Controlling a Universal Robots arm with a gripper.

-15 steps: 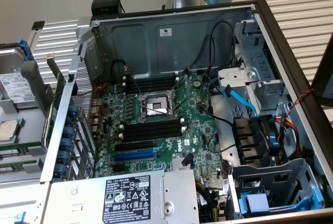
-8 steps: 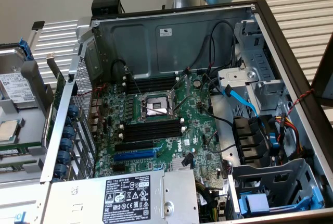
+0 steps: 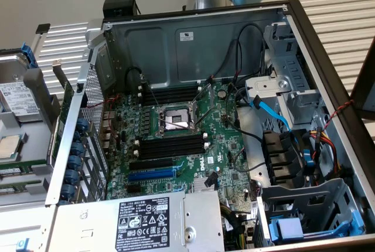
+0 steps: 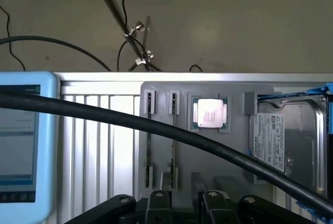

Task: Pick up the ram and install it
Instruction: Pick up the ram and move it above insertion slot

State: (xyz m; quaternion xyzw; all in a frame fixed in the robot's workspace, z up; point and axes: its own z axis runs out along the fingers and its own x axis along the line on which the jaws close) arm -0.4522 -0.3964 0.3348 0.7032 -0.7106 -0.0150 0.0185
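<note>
At the exterior view's left, the ram [image 4: 149,148] stands on edge in the grey tray [image 4: 234,127], next to a processor [image 4: 210,113]. To the right lies the open computer case [image 3: 176,44]. You cannot tell whether the gripper [image 4: 184,195] is apart or together.

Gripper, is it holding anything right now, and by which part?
Nothing seems held: the gripper looks empty, and both ram sticks stand in the gray tray.
</note>
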